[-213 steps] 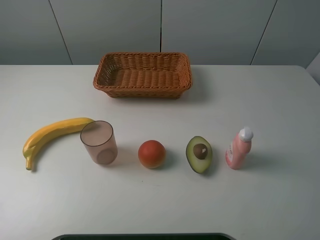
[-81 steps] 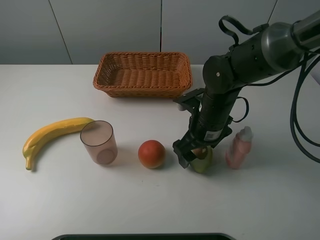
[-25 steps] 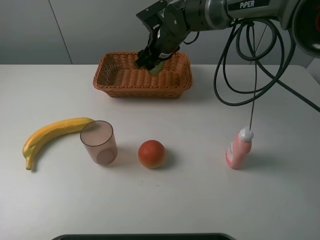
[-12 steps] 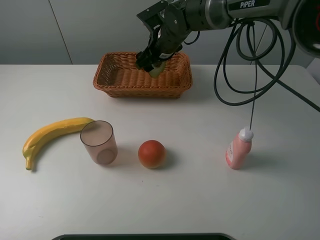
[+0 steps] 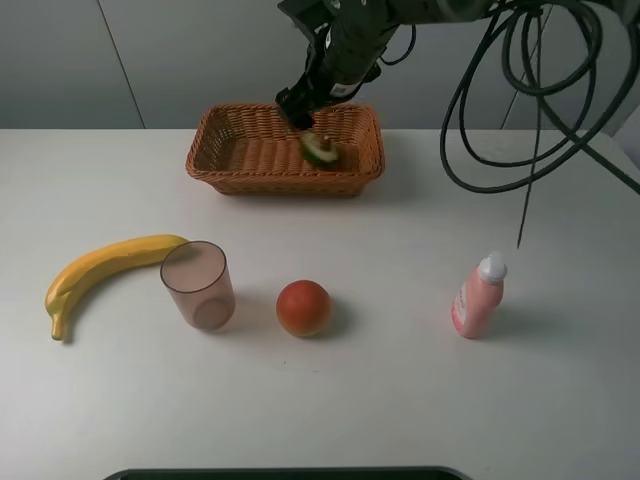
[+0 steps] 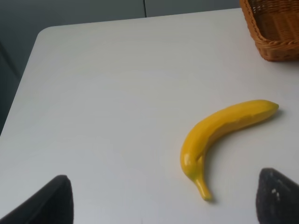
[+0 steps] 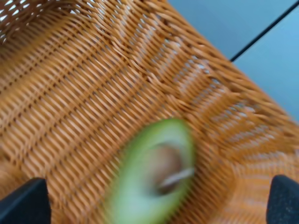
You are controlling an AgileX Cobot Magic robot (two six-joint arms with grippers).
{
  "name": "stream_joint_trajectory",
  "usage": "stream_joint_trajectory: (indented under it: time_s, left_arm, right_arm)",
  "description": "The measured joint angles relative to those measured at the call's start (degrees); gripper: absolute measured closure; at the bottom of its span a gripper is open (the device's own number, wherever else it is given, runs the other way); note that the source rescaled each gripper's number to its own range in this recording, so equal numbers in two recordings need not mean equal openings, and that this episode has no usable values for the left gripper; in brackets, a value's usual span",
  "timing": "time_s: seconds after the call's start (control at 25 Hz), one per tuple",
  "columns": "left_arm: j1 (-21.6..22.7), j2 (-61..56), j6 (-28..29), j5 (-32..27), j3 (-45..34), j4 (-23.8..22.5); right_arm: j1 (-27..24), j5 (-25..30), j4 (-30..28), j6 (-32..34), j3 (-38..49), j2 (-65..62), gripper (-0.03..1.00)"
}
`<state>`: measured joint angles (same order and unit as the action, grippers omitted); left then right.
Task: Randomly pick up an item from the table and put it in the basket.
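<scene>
The halved avocado is inside the brown wicker basket at the back of the white table, towards its right end. My right gripper hangs just above it, open and empty. In the right wrist view the avocado is blurred against the basket weave, free between the wide-apart fingertips of the right gripper. My left gripper is open and empty above the table's left side; it is out of the high view.
On the table's front half lie a yellow banana, which also shows in the left wrist view, a translucent pink cup, a round red-orange fruit and a pink bottle with white cap. A basket corner shows in the left wrist view.
The right gripper has opened and risen a little; the avocado has left it and dropped into the basket. The other things have not moved.
</scene>
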<state>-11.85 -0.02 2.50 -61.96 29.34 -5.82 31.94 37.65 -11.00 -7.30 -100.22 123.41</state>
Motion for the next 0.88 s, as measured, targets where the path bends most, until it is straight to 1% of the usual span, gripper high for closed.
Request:
stream_joint_trajectory:
  time_s: [0.16, 0.36, 0.52, 0.6, 0.72, 0.88]
  left_arm:
    - [0.0, 0.0, 0.0, 0.0, 0.0, 0.0]
    - [0.0, 0.0, 0.0, 0.0, 0.0, 0.0]
    - [0.0, 0.0, 0.0, 0.0, 0.0, 0.0]
    - [0.0, 0.0, 0.0, 0.0, 0.0, 0.0]
    - [0.0, 0.0, 0.0, 0.0, 0.0, 0.0]
    - [0.0, 0.0, 0.0, 0.0, 0.0, 0.0]
  right_arm:
    - [0.0, 10.92, -0.11, -5.2, 0.0, -11.14, -0.02]
    - [-1.74, 20.13, 0.84, -7.12, 0.0, -27.42, -0.02]
    - [-2.1, 29.66, 0.98, -8.33, 0.41, -39.51, -0.02]
    - [-2.1, 31.11, 1.24, -8.47, 1.69, -45.06, -0.02]
    - [-2.1, 31.73, 2.38, -8.57, 6.31, -53.53, -0.02]
    - [-2.1, 31.99, 6.84, -8.57, 16.7, -65.57, -0.02]
